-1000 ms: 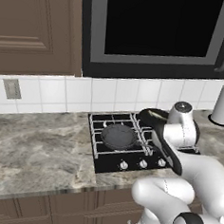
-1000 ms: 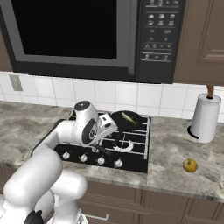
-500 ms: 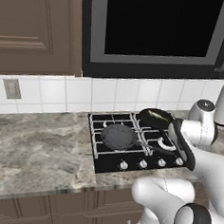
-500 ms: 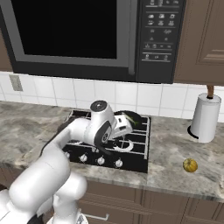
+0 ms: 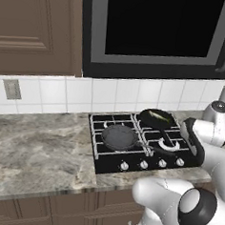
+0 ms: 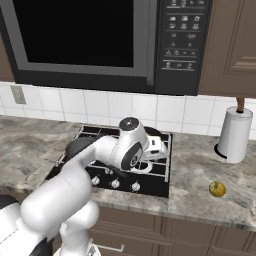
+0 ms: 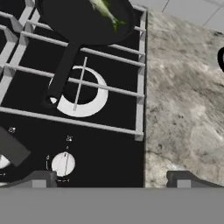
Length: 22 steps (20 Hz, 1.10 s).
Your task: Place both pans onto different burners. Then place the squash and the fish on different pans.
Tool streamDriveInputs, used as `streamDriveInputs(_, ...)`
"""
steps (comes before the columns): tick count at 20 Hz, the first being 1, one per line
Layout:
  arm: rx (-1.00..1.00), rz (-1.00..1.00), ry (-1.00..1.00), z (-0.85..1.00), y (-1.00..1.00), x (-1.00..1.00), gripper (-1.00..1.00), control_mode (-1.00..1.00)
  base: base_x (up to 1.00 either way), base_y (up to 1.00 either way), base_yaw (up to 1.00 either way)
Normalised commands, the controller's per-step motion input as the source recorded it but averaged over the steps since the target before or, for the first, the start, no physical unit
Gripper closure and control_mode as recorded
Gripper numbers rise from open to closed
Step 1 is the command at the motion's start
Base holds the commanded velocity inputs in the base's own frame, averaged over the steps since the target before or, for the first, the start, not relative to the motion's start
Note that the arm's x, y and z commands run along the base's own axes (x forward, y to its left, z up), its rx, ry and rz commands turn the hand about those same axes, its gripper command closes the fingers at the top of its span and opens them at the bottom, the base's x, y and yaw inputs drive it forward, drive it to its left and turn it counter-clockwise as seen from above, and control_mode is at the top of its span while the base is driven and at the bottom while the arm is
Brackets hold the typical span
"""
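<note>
Since a second ago my arm has shifted a little further right above the black four-burner hob, to its right edge, and the pans have kept their places. My two-finger pincer now hangs over the hob's front right corner, where black glass meets the grey marbled stone counter; its dark fingertips stand well apart with nothing between them.

The round dark frying pan with the yellow-green fish lying in it sits on the back right burner, its long black handle reaching forward over the bare silver-white ringed front right burner. The second dark grey frying pan, empty, rests on the front left burner with its handle pointing right.

A small round orange-yellow thing lies on the counter well right of the hob, near the upright white paper-towel roll.

White knobs line the hob's front; marks beside them are too small to read. The black microwave's button panel carries pale lettering, illegible.
</note>
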Motion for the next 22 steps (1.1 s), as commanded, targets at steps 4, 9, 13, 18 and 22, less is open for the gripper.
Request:
streamDriveInputs(4,0.01,-0.2,0.0,-0.03,-0.44,0.0,-1.0,-1.0,0.0,0.0,0.0)
streamDriveInputs(9,0.0,-0.16,0.0,-0.08,-0.47,0.0,-1.0,-1.0,0.0,0.0,0.0)
streamDriveInputs(13,0.0,-0.1,0.0,-0.01,-0.52,0.0,-1.0,-1.0,0.0,0.0,0.0)
streamDriveInputs(18,0.0,-0.1,0.0,0.0,-0.5,-0.06,-1.0,-1.0,0.0,0.0,0.0)
streamDriveInputs(22,0.01,-0.09,0.0,-0.04,-0.49,-0.13,-1.0,-1.0,0.0,0.0,0.0)
